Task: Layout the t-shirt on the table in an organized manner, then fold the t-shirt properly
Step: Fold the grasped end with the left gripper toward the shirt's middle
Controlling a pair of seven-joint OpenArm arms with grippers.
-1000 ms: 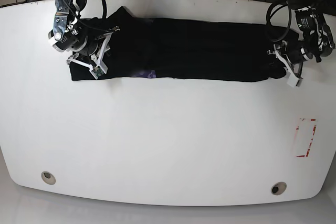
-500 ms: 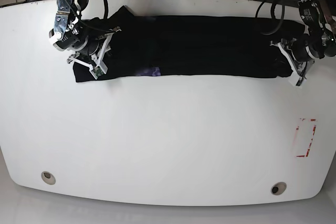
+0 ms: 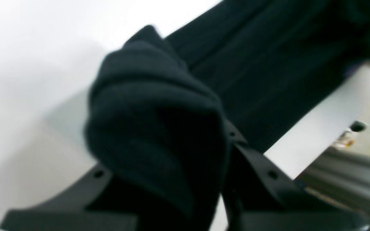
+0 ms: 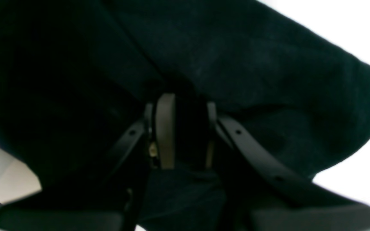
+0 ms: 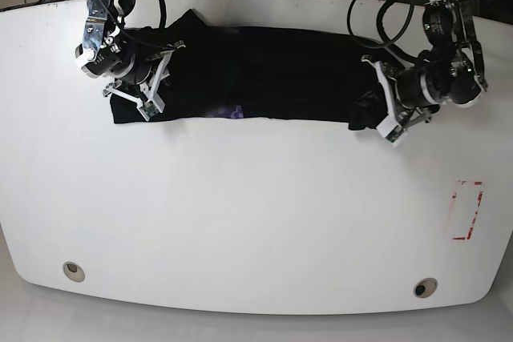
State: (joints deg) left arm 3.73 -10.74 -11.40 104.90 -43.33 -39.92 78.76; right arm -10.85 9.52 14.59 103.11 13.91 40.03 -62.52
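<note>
Base view: the t-shirt (image 5: 256,74) lies as a long black band across the upper part of the table (image 5: 240,214) (a small purple patch shows at its lower edge), with broad bare white surface below; the right gripper (image 5: 150,86) at upper left and the left gripper (image 5: 385,110) at upper right each clench one end. Left wrist view: a bunched black fold fills the centre between the dark fingers (image 3: 262,170), the table edge running at right. Right wrist view: black cloth covers most of the frame, pinched between the pads (image 4: 165,128) at centre.

black t-shirt (image 5: 272,74) with purple patch, glossy white table (image 5: 240,214), red-and-white tape rectangle (image 5: 467,210)
</note>
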